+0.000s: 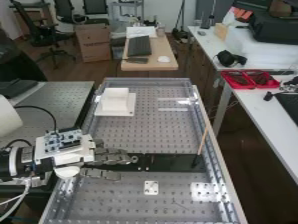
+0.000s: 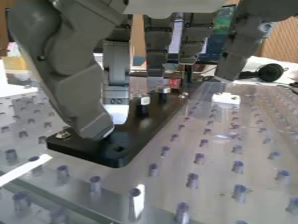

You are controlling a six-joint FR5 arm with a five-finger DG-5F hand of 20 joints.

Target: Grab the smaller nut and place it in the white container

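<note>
High view: hand [image 1: 110, 156] left of centre, over black plate [image 1: 174, 163], open, fingers near-straight, thumb apart, no visible grip. Metal nuts [image 2: 145, 101] on plate, smaller one unclear. White container [image 1: 116, 102] upper left-centre.

bench [image 1: 133, 138]: holed, metal | far left: white container [image 1: 116, 98] | across middle: black plate [image 1: 174, 161] | nearer, apart: small white block [image 1: 151, 184]

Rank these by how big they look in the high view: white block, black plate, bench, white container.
1. Bench
2. Black plate, even partly hidden by the hand
3. White container
4. White block, clearly smallest
</note>
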